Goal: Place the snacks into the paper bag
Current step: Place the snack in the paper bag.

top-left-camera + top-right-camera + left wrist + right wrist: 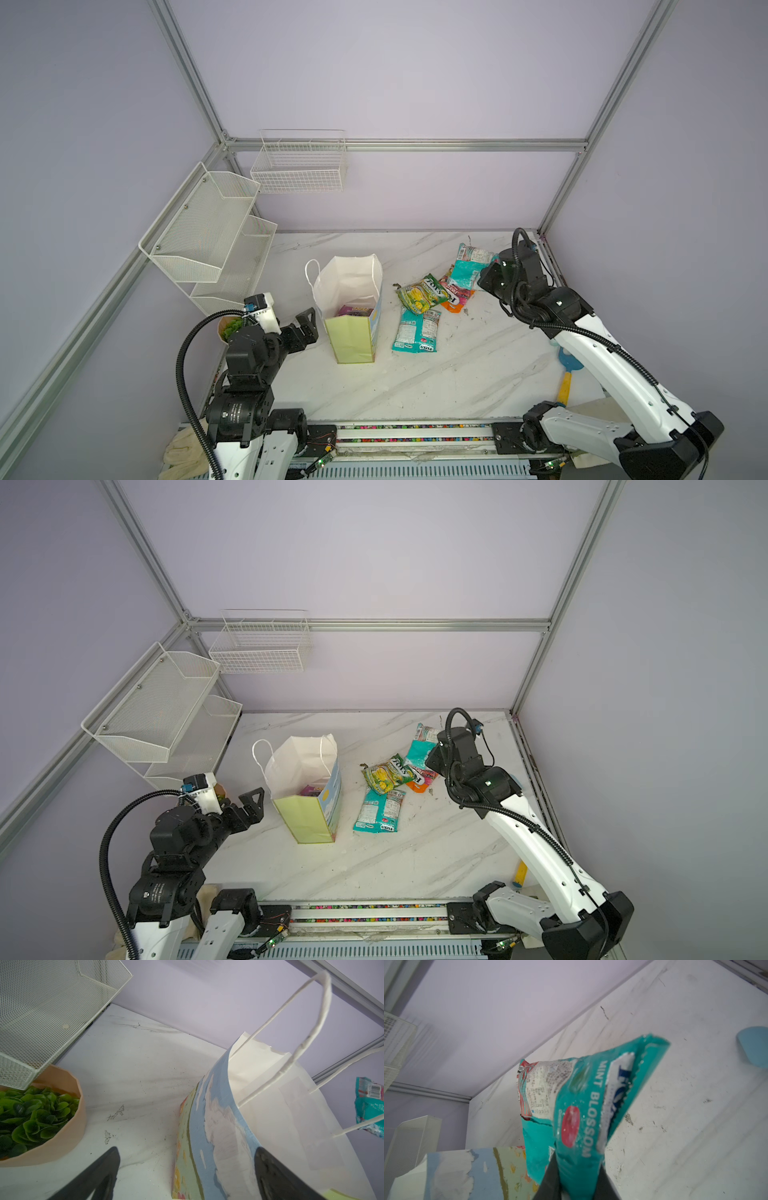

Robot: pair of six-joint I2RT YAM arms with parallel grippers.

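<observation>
My right gripper [578,1162] pinches one end of the teal "MINT BLOSSOM" packet [577,1095], the rest jutting past its tips; my left gripper [187,1150] gapes wide beside the paper bag [270,1115].

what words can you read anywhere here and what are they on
"MINT BLOSSOM": on the held teal packet, in the jaws of the right gripper.
"FOX'S": on the green-yellow packet, upside down.
"FOX'S": on the flat teal packet, upside down.
Partly covered, not surely readable: the lettering on the orange-pink packet.
Blurred: the magenta packet in the paper bag.
Too small: the packets' fine print and barcodes.
</observation>
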